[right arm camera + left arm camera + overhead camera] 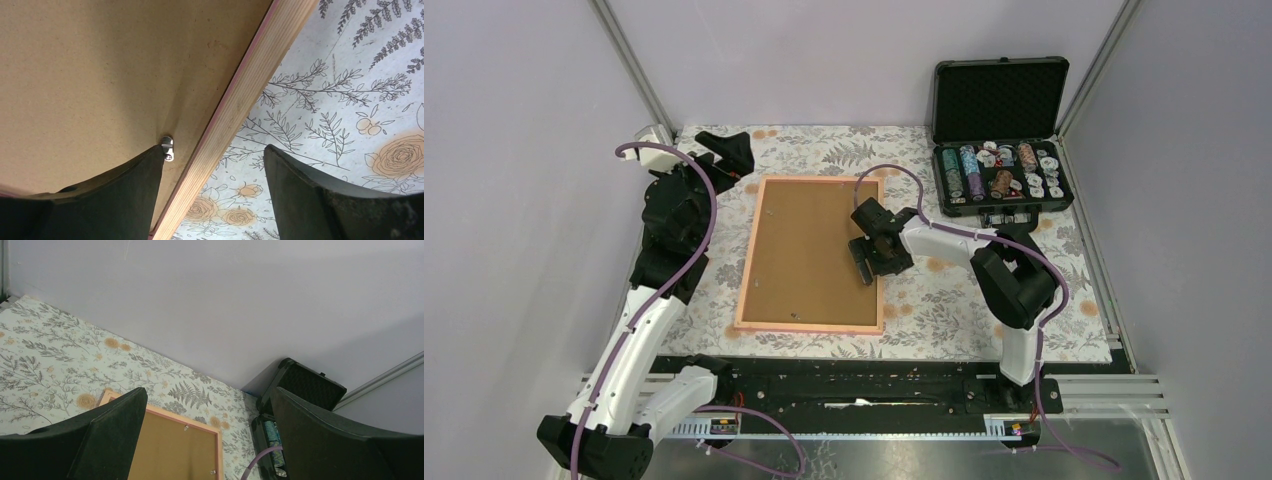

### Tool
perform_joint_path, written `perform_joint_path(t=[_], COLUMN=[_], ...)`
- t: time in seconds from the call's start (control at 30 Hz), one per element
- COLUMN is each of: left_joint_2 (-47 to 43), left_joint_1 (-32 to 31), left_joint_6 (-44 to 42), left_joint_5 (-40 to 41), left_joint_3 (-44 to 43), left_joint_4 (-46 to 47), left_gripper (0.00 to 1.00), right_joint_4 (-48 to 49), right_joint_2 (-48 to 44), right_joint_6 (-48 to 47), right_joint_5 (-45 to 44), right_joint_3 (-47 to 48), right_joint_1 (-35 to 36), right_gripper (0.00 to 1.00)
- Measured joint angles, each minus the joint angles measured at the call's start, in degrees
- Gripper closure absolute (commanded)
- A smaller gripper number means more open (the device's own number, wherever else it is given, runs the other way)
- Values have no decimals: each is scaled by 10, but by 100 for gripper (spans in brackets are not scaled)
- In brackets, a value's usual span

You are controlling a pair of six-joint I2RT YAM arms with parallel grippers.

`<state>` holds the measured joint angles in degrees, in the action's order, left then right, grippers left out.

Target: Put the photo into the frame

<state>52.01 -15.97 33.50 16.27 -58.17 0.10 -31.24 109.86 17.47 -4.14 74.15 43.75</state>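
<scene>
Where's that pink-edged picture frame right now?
In the top view, the thin pink-edged rectangular picture frame lies flat left of centre on the floral table, the right gripper straddling its right edge.

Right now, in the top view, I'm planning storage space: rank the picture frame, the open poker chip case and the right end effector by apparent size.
1. Picture frame and open poker chip case: about alike with the raised lid counted, so not ranked.
2. Right end effector: clearly smallest, though it sits nearer the camera.

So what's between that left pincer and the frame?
Only bare flowered tablecloth: in the top view the open left pincer is off the far left corner of the frame, with nothing between.
</scene>
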Motion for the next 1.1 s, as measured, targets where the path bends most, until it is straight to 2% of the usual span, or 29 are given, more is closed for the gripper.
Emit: perform_joint_path(t=[0.27, 0.77, 1.1], left_joint_2=[-3, -5, -5], left_joint_1=[0, 0, 0], left_joint_6=[0, 0, 0], left_joint_5=[-1, -1, -1], left_joint_3=[0, 0, 0], left_joint_4=[-1, 0, 0], left_gripper=[1, 1, 1], right_joint_4=[3, 7, -3], right_joint_2=[0, 3, 9], right_joint_6=[12, 40, 41], right_joint_5=[2, 7, 6], right_joint_3=[-1, 0, 14], right_joint_1=[0, -2, -2], right_gripper=[19, 76, 89])
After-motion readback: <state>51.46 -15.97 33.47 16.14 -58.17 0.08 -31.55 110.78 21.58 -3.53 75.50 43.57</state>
